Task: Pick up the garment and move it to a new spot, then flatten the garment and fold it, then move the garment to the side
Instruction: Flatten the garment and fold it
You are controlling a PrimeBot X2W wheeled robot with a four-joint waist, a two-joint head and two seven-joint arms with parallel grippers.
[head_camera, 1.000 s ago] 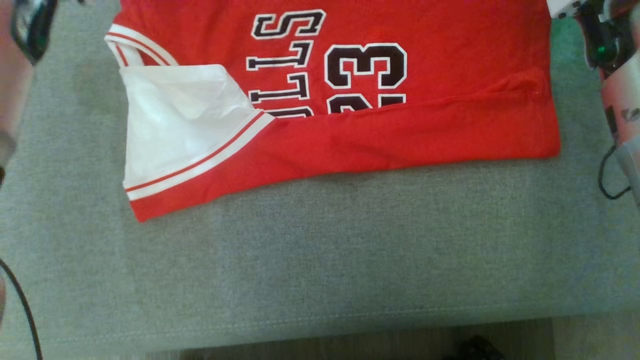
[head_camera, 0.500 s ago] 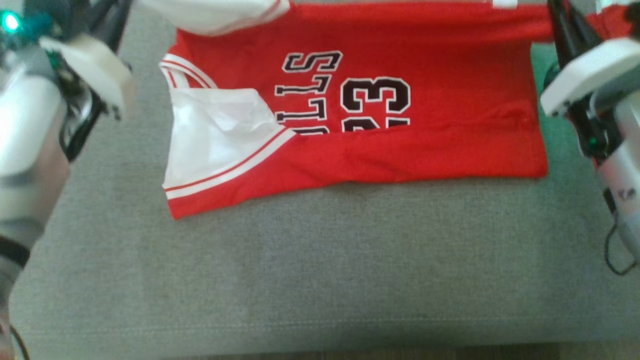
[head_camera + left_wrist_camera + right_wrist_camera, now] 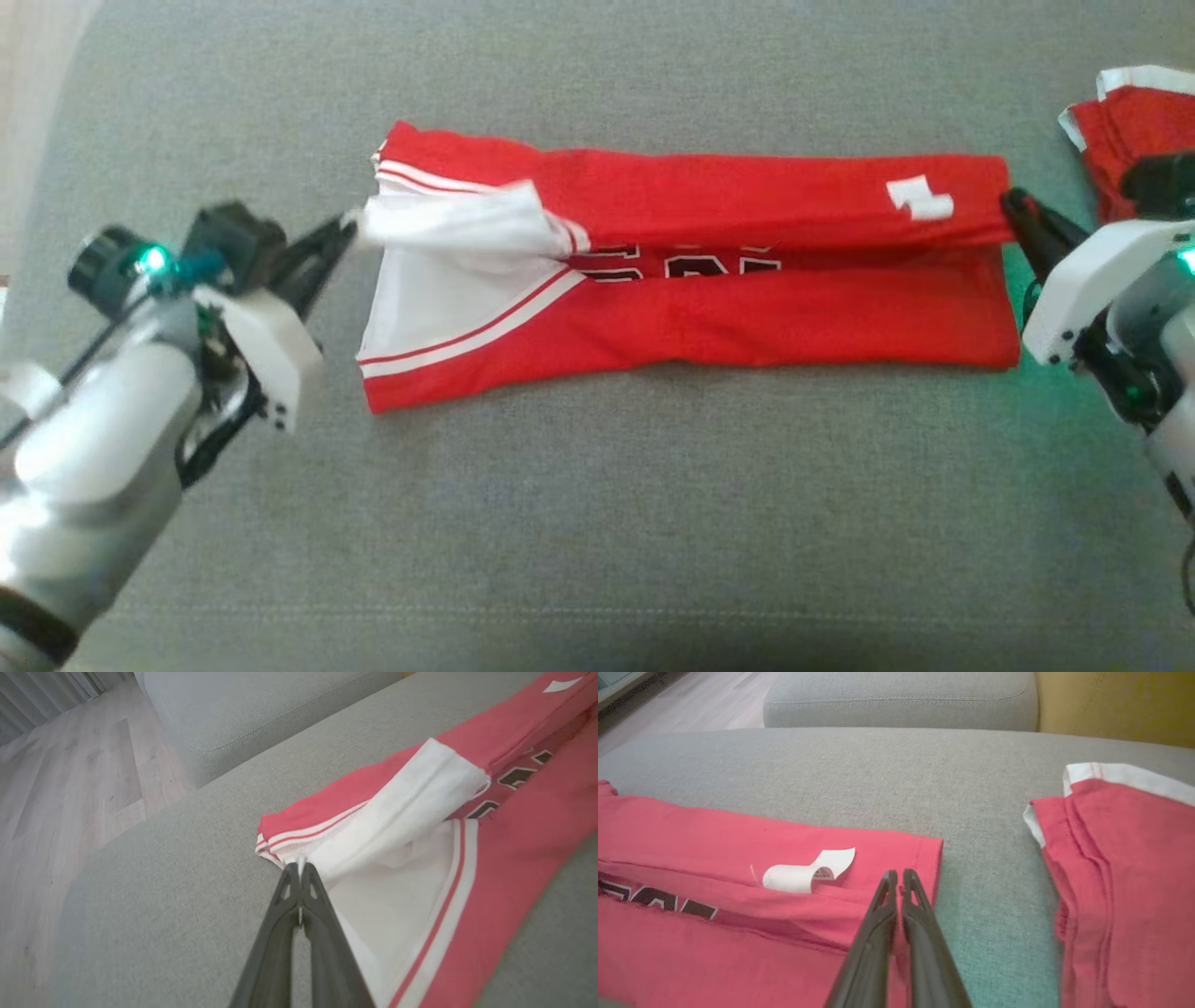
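- Jersey (image 3: 709, 308): red w/ white trim, lies mid-surface on grey cushion (image 3: 597, 523). It forms a long strip, far edge folded over toward the near edge. Black lettering shows partly in the gap btw the folds.
- L gripper (image 3: 350, 224): at jersey's left end, fingers closed, pinching the white armhole edge. Cloth is drawn to a point at the tips.
- R gripper (image 3: 1010, 198): at jersey's right end, fingers closed at the top fold's hem corner. Red cloth shows btw the fingers in the wrist view, so it looks pinched.
- Label (image 3: 920, 198): white, on the top fold, near jersey's right end.
- 2nd garment (image 3: 1130, 121): red w/ white edge, right of jersey and apart from it, bare cushion btw.
- Cushion: woven grey fabric, seam line well nearer the robot than jersey. Green glow on it by jersey's right end.
- 2nd cushion (image 3: 261, 704): grey, beyond jersey's far side.
- Floor (image 3: 70, 788): pale wood planks, past jersey's left end.
- Yellow panel (image 3: 1115, 704): beyond jersey's right end, far side; can't tell what it is.
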